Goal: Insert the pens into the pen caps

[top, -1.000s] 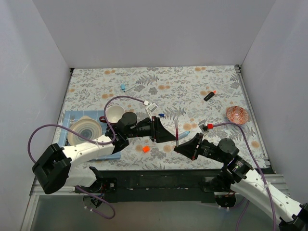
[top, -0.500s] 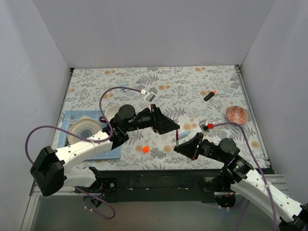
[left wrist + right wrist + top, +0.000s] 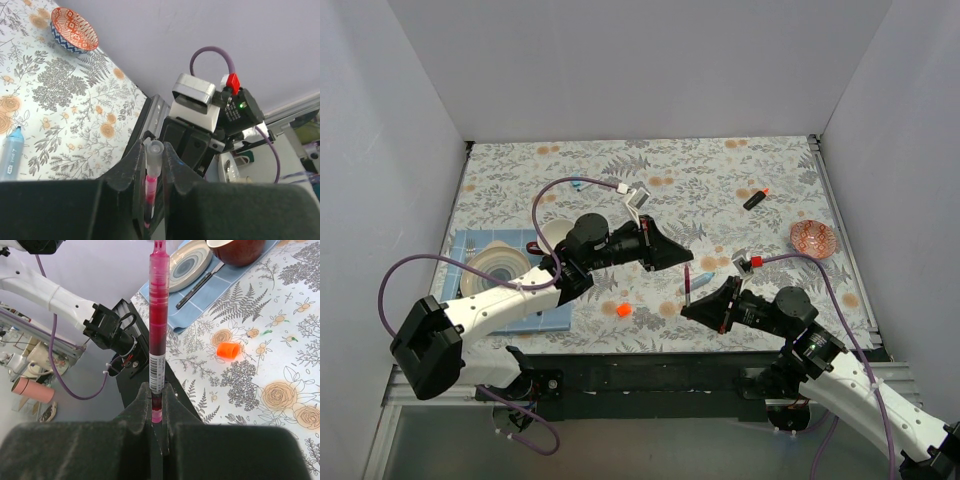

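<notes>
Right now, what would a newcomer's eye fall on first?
A pink pen is held over the front middle of the floral tablecloth, pinched at one end by the right gripper and at the other by the left gripper. An orange cap lies loose on the cloth nearby.

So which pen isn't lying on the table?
The pink pen. The right claw holds it upright, and the left claw pinches its top. The blue pen and the black pen both lie flat on the table.

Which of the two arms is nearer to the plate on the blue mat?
Left. The left arm runs along the near side of the plate, over the blue mat; the right arm is far off, at the right side of the table.
</notes>
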Motion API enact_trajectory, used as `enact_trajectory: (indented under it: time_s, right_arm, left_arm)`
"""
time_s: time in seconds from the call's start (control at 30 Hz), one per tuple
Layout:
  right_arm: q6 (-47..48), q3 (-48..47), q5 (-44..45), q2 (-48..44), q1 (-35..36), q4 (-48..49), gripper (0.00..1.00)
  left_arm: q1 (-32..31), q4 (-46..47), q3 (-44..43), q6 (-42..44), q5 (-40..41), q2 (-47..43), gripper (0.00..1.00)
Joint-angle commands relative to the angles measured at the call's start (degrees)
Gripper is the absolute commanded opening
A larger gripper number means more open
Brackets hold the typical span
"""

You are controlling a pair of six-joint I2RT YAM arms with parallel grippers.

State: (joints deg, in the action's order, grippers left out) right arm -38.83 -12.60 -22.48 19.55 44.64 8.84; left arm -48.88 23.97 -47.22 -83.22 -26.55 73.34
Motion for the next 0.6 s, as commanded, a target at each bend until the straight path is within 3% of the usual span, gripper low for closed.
enact_trajectory:
  time_s: [0.0,0.57]
  right_arm:
    - [0.33,-2.43,-2.39,0.58,-0.08,2.76,0.01]
    - [-0.98,-2.08,-0.28,-0.13,0.00,1.71,0.01]
  left_arm:
    - [-0.07,-0.23,-3.05,-0.27,0.35,0.05,0.00]
    - [-0.07,-2.17,-2.44,1.13,-3.34,-1.09,0.00]
